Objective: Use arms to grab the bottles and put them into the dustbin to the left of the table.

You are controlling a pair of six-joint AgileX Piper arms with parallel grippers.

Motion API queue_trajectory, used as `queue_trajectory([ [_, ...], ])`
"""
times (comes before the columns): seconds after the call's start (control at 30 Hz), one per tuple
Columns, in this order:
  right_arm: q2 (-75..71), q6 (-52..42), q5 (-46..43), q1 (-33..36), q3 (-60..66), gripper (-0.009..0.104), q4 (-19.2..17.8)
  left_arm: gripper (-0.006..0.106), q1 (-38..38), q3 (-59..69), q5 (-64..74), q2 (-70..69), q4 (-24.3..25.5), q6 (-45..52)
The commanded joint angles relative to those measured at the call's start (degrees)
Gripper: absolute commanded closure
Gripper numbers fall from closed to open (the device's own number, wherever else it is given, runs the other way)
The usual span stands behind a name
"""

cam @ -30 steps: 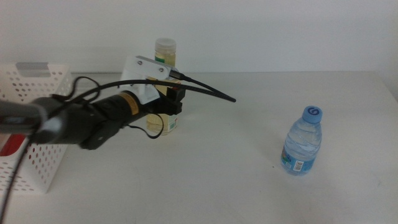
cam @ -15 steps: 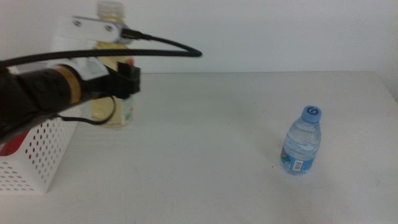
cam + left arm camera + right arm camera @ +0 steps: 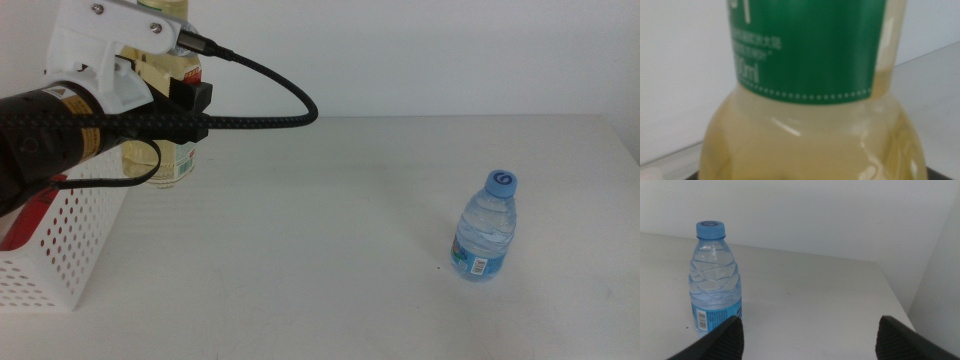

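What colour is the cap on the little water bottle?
Blue, clearest on the water bottle in the right wrist view.

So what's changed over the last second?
The left gripper, shut on the yellow-liquid bottle, has lifted it off the table and carried it left, to the dustbin's edge. The blue-capped water bottle and the waiting, open right gripper stayed put.

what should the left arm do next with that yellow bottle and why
Probably carry it a little further left, until it hangs over the dustbin, then open. The left gripper holds the yellow bottle lifted off the table, at the dustbin's near edge, not yet over the opening.
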Motion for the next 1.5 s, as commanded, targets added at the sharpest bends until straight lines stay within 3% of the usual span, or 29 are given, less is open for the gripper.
queue_trajectory([
  [0.0, -1.6, -0.6, -4.4, -0.3, -0.4, 0.011, -0.8, 0.094, 0.0, -2.3, -3.3, -2.5, 0.7, -0.9],
  [0.17, -1.6, -0.6, -4.4, -0.3, -0.4, 0.011, -0.8, 0.094, 0.0, -2.3, -3.2, -2.5, -1.2, -1.0],
  [0.37, -1.6, -0.6, -4.4, -0.3, -0.4, 0.011, -0.8, 0.094, -0.1, -2.3, -3.3, -2.5, -10.8, 0.5],
  [0.47, -1.6, -0.6, -4.4, -0.3, -0.4, 0.011, -0.8, 0.094, -0.1, -2.2, -1.6, -2.5, -17.2, 6.7],
  [0.57, -1.6, -0.6, -4.4, -0.3, -0.4, 0.011, -0.8, 0.094, -0.1, -2.2, 0.9, -2.5, -30.1, 17.2],
  [0.73, -1.6, -0.6, -4.4, -0.3, -0.4, 0.011, -0.8, 0.103, -0.1, -2.5, 7.9, -2.6, -56.7, 48.0],
  [0.9, -1.6, -0.6, -4.4, -0.3, -0.4, 0.011, -0.8, 0.105, 2.4, -8.1, 24.3, -2.5, -72.9, 67.5],
  [1.0, -1.6, -0.6, -4.4, -0.3, -0.4, 0.011, -0.8, 0.105, 6.8, -12.0, 29.6, -2.3, -76.4, 71.4],
  [1.3, -1.6, -0.6, -4.4, -0.3, -0.4, 0.011, -0.8, 0.105, 20.2, -26.9, 50.4, 5.3, -76.9, 75.7],
  [1.47, -1.6, -0.6, -4.4, -0.3, -0.4, 0.011, -0.8, 0.105, 24.9, -37.8, 60.8, 12.3, -80.7, 80.1],
])
